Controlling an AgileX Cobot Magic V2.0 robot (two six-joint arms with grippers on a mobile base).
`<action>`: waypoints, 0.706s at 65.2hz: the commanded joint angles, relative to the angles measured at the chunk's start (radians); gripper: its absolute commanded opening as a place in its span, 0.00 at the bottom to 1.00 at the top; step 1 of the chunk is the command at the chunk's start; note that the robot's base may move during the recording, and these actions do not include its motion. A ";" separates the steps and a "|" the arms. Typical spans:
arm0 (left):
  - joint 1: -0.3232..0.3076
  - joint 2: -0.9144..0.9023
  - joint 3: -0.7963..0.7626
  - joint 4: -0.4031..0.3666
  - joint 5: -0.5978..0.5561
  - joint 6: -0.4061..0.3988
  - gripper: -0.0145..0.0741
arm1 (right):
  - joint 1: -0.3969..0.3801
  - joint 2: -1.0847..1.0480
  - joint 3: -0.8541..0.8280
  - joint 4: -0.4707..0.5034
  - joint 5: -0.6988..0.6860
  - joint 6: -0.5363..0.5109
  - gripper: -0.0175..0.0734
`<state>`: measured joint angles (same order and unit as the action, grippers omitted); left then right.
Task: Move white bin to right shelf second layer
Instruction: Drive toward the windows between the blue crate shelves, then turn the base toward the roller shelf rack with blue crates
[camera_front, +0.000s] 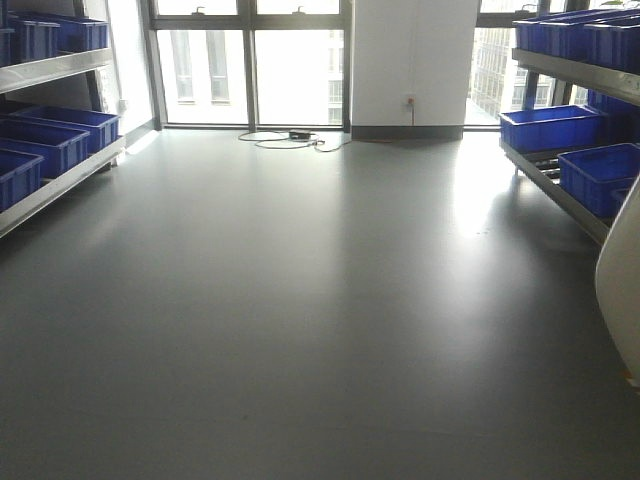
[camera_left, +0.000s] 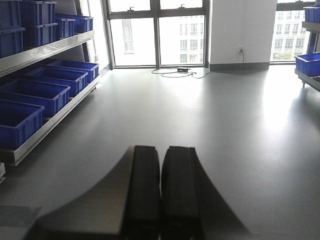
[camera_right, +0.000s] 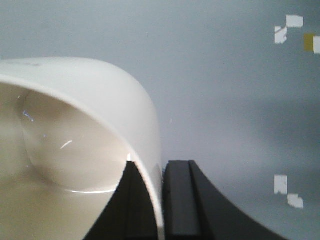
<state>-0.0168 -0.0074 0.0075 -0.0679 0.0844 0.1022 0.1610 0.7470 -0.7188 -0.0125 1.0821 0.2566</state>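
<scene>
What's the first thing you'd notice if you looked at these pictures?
The shiny white bin fills the right wrist view, its wall pinched between the right fingers. Bright blue crates line the shelves on both sides of the room, and big windows glow at the far end of the grey floor.

white bin: smooth glossy cream plastic
floor: smooth grey, faint sheen
blue crates: plastic
left shelf: bare metal
left tool: matt black
</scene>
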 joint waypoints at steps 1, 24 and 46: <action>-0.004 -0.013 0.037 -0.006 -0.084 -0.003 0.26 | -0.008 -0.002 -0.029 -0.004 -0.043 -0.004 0.25; -0.004 -0.013 0.037 -0.006 -0.084 -0.003 0.26 | -0.008 -0.002 -0.029 -0.004 -0.043 -0.004 0.25; -0.004 -0.013 0.037 -0.006 -0.084 -0.003 0.26 | -0.008 -0.005 -0.029 -0.004 -0.039 -0.004 0.25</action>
<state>-0.0168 -0.0074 0.0075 -0.0679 0.0844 0.1022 0.1610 0.7470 -0.7188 -0.0125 1.0821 0.2566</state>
